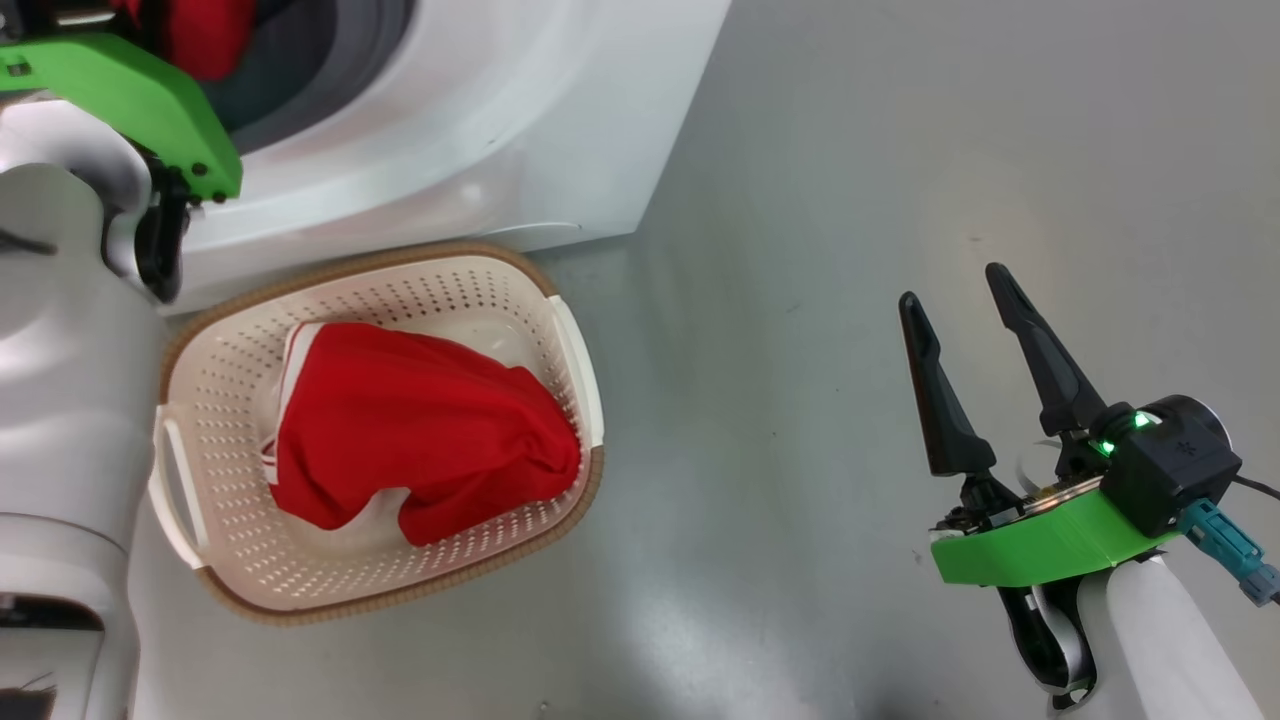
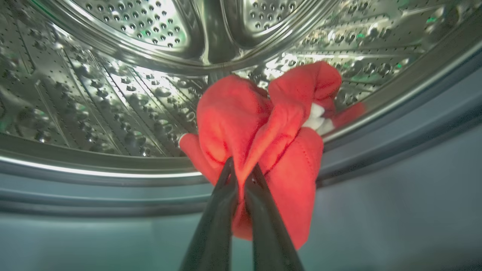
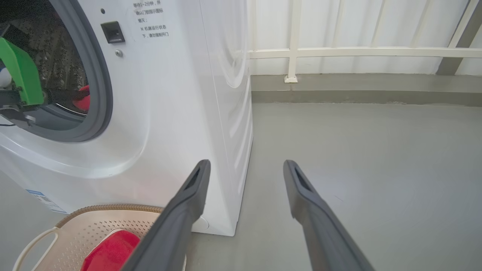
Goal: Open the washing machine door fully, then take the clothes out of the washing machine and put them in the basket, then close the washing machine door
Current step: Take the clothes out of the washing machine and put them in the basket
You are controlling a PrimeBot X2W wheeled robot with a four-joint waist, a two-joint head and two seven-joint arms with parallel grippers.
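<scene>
Fingers (image 2: 214, 226) pinching crumpled clothes (image 2: 233, 113), perforated steel drum (image 2: 113, 94)

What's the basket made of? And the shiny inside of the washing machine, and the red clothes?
The basket looks like smooth cream plastic, moulded with little holes; its brown rim looks woven, maybe plastic. The drum is shiny metal, probably steel: it mirrors light. The clothes are soft red fabric that folds and wrinkles.
</scene>
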